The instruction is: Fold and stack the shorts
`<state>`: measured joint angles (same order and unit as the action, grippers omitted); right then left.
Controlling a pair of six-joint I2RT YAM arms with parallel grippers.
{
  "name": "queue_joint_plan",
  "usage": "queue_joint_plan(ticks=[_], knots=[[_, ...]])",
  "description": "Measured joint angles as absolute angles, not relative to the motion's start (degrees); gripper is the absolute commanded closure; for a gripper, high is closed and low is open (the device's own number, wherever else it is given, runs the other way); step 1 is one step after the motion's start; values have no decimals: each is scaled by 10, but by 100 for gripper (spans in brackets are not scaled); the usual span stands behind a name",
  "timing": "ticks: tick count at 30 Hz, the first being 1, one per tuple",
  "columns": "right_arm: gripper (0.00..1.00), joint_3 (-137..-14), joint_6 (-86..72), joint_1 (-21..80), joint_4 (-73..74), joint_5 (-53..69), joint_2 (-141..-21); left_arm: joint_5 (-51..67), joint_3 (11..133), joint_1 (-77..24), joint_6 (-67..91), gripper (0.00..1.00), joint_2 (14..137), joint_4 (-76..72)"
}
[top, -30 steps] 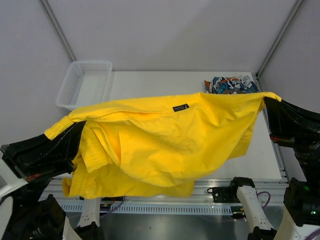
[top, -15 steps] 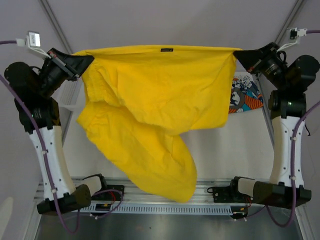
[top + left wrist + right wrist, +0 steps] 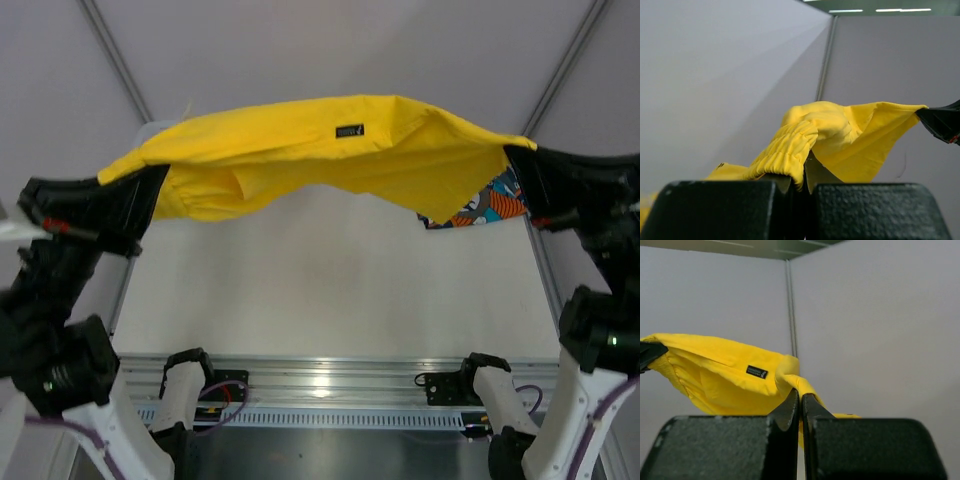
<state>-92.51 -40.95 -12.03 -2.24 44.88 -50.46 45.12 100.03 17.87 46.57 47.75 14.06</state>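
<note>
the yellow shorts point(image 3: 300, 150) hang in the air across the upper part of the overhead view, stretched between the two arms in a shallow arch, well above the white surface point(image 3: 330, 290). the cloth is highest near the middle and slopes down to each side. a small black label point(image 3: 349, 131) sits on the top edge, just right of centre.

the left claw point(image 3: 155, 180) is at the left of that view and is clenched on the left end of the yellow shorts. in the left wrist view its two black pads meet at the bottom centre point(image 3: 801, 172) with the gathered elastic waistband point(image 3: 785, 150) pinched between them. the cloth runs up and away to the right, where it reaches the dark tip of the right claw point(image 3: 942, 122) at the right edge.

the right claw point(image 3: 515, 160) is at the right of the overhead view, clenched on the other end. in the right wrist view the jaws point(image 3: 800, 402) are pressed together on a twisted fold of yellow cloth point(image 3: 725, 375), which spreads to the left. the label point(image 3: 756, 372) shows there too.

the printed shorts point(image 3: 480, 205), in blue, orange, black and white, lie on the surface at the right, partly hidden under the yellow cloth's lower right edge and beside the right claw.
</note>
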Motion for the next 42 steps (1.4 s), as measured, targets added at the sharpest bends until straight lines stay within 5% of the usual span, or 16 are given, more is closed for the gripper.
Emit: queue_joint_plan(ticks=[7, 13, 17, 22, 30, 34, 42], knots=[[100, -985, -346, -106, -2, 434, -394, 448, 1064, 179, 456, 100, 388, 131], [100, -1077, -273, -45, 126, 385, -413, 431, 1124, 179, 433, 100, 398, 201], [100, -1082, -232, 27, 187, 314, -442, 427, 1054, 178, 427, 100, 396, 178], [100, -924, -235, 81, 204, 246, -464, 425, 786, 178, 447, 100, 382, 105], [100, -481, -326, 81, 121, 217, -499, 382, 422, 155, 461, 100, 399, 18], [100, -356, -376, 86, 26, 207, -536, 311, 370, 78, 450, 100, 467, -21], [100, -363, -409, 86, -183, 178, -743, 192, 379, 18, 409, 100, 706, -147]])
